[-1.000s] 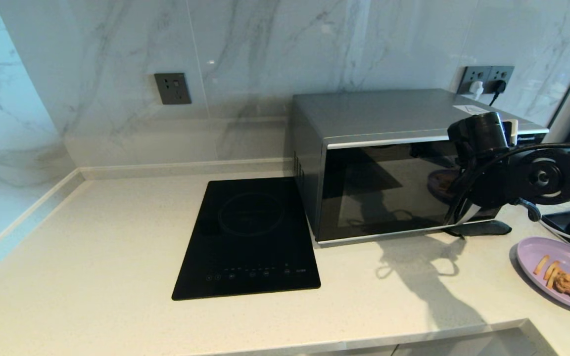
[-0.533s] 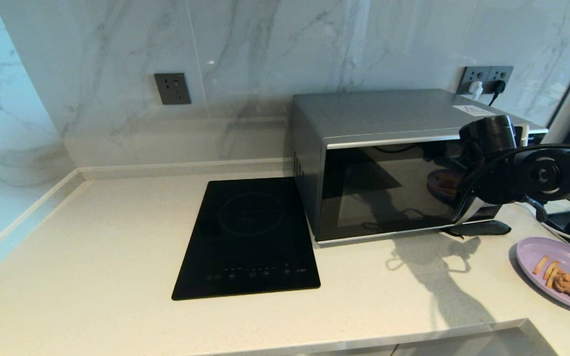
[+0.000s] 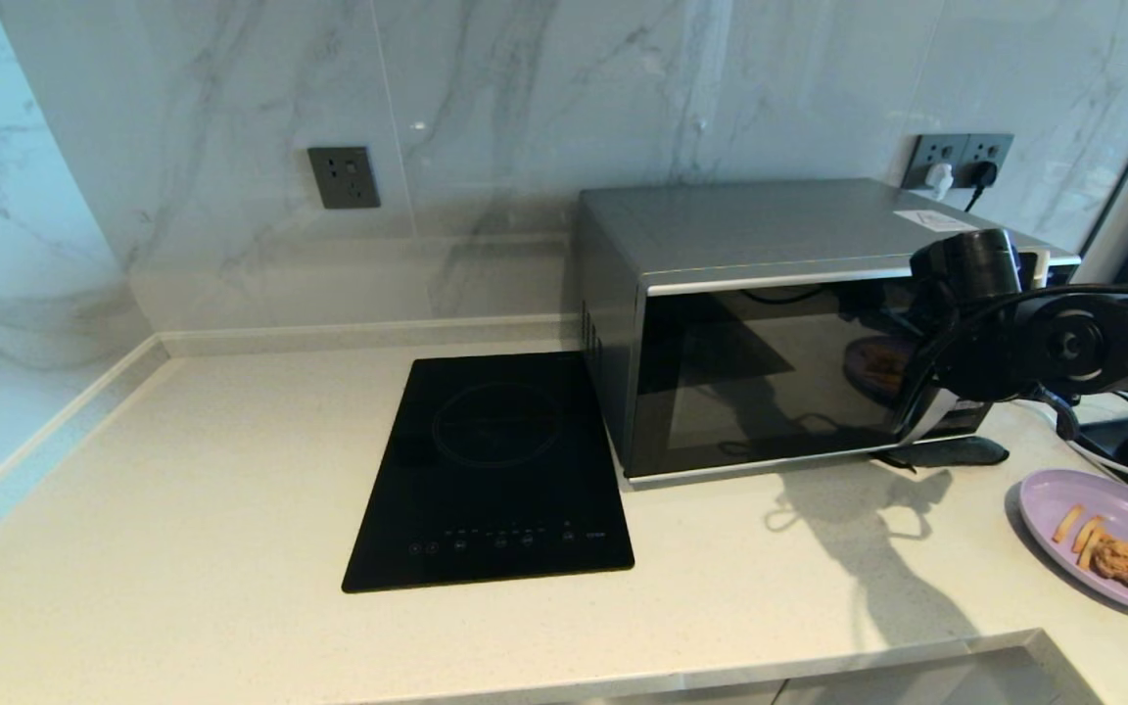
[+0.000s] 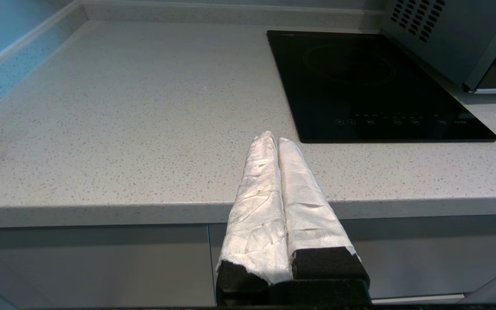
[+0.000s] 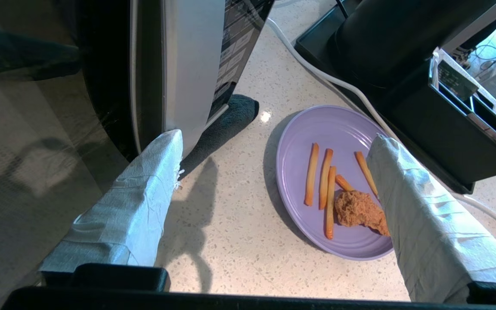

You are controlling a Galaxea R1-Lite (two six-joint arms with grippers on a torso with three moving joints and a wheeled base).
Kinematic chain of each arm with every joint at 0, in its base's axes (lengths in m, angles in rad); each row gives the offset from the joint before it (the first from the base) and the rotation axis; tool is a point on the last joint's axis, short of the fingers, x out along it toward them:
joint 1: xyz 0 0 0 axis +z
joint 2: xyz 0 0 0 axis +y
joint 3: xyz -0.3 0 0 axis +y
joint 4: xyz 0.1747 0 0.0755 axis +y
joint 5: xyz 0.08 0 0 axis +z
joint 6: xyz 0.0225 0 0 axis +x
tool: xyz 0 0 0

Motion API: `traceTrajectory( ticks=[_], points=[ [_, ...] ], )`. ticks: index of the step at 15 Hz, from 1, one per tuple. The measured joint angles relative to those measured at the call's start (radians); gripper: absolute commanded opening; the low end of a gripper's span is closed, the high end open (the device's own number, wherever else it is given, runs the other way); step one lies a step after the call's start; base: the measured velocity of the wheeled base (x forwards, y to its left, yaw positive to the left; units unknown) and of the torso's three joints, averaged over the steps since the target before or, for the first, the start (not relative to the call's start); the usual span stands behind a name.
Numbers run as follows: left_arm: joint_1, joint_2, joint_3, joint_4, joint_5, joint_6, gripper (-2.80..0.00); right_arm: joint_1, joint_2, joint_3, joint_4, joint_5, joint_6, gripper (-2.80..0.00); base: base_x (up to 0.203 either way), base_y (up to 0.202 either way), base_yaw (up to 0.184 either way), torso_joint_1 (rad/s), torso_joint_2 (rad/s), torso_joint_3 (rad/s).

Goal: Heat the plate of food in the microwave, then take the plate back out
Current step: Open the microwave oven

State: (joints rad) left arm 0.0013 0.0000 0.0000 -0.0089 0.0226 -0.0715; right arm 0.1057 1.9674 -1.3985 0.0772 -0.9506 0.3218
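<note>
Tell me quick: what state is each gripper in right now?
Left gripper: closed, empty, parked at the counter's front edge.
Right gripper: open wide, holding nothing, raised by the microwave door's handle side, above the plate of food.

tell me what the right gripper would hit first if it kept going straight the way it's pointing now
Probably the microwave's front. The open right gripper points more forward than down, toward it; depth is unclear, so one finger might clip the plate's rim.
</note>
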Motion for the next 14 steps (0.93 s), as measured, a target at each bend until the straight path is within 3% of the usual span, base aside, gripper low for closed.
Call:
traceTrajectory(
  ticks=[14],
  points=[
    [0.000,0.000,0.000,0.000,0.000,0.000,-2.80,0.063,-0.051,0.079,-0.006,-0.004,0.074,0.00,0.000,0.000,0.000,0.000,0.00,0.000]
  ],
)
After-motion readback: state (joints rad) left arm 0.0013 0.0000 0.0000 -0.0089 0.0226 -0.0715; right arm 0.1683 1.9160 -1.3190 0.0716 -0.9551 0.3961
